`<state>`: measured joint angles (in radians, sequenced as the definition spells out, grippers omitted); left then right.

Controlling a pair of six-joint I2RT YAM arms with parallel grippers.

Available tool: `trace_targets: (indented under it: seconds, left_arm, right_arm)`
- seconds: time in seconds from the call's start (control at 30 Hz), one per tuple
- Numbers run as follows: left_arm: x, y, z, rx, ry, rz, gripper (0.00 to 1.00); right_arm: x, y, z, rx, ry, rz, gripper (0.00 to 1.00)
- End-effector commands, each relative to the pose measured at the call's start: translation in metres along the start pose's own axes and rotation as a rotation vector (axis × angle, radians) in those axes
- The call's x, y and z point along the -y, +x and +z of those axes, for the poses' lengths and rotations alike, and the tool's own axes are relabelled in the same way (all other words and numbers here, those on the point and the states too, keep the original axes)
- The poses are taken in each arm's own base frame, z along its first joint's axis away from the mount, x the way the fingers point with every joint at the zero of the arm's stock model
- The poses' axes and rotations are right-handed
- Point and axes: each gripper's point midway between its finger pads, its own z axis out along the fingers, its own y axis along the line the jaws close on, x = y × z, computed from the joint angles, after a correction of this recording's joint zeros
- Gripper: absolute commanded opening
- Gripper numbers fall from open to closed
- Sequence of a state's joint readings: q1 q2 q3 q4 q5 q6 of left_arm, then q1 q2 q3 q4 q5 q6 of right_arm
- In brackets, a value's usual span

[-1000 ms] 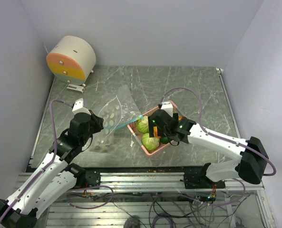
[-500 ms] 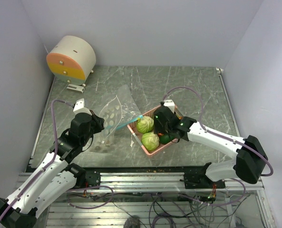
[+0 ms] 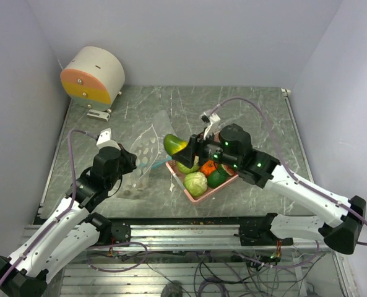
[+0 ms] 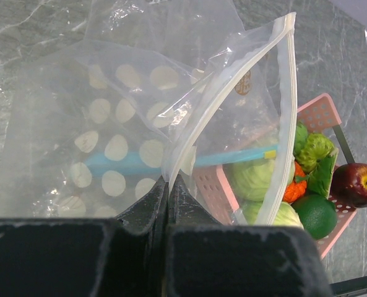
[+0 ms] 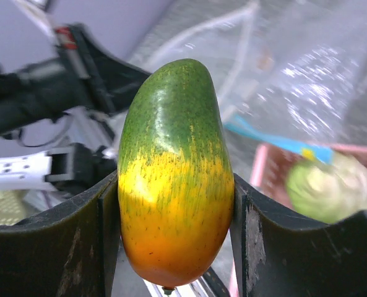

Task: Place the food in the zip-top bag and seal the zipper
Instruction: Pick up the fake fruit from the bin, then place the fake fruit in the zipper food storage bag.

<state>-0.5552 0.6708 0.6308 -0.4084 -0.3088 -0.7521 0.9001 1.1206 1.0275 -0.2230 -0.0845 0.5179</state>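
Note:
The clear zip-top bag (image 3: 151, 143) lies left of the pink tray (image 3: 203, 195). My left gripper (image 3: 126, 162) is shut on the bag's mouth edge (image 4: 168, 176), holding the mouth open toward the tray. The teal strip (image 4: 233, 156) shows through the plastic. My right gripper (image 3: 183, 147) is shut on a green-and-yellow toy fruit (image 5: 174, 167) and holds it in the air just left of the tray, near the bag's mouth. In the tray lie pale green cabbages (image 3: 195, 184), an orange piece (image 3: 208, 167), a dark green fruit (image 4: 317, 215) and a red apple (image 4: 356, 184).
A round white-and-orange device (image 3: 91, 74) stands at the back left against the wall. The right arm (image 3: 294, 185) reaches over the tray from the right. My left arm (image 5: 78, 80) shows blurred behind the held fruit in the right wrist view.
My right gripper has risen out of the tray with the green-and-yellow fruit and swung left toward the bag's mouth. My left gripper has stayed put on the bag edge.

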Motion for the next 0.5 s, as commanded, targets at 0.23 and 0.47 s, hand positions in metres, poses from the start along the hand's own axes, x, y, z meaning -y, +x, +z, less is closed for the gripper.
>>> trace_targets:
  seconds: [0.23,0.47]
  left_arm:
    - [0.016,-0.007,-0.006,0.014,0.060,-0.022,0.07]
    - [0.026,-0.015,-0.011,0.023,0.098,-0.032,0.07]
  right_arm:
    - [-0.061,-0.029,0.070,0.065,-0.298,-0.041,0.22]
    - [-0.043,-0.004,0.105,0.029,-0.255,0.010,0.22]
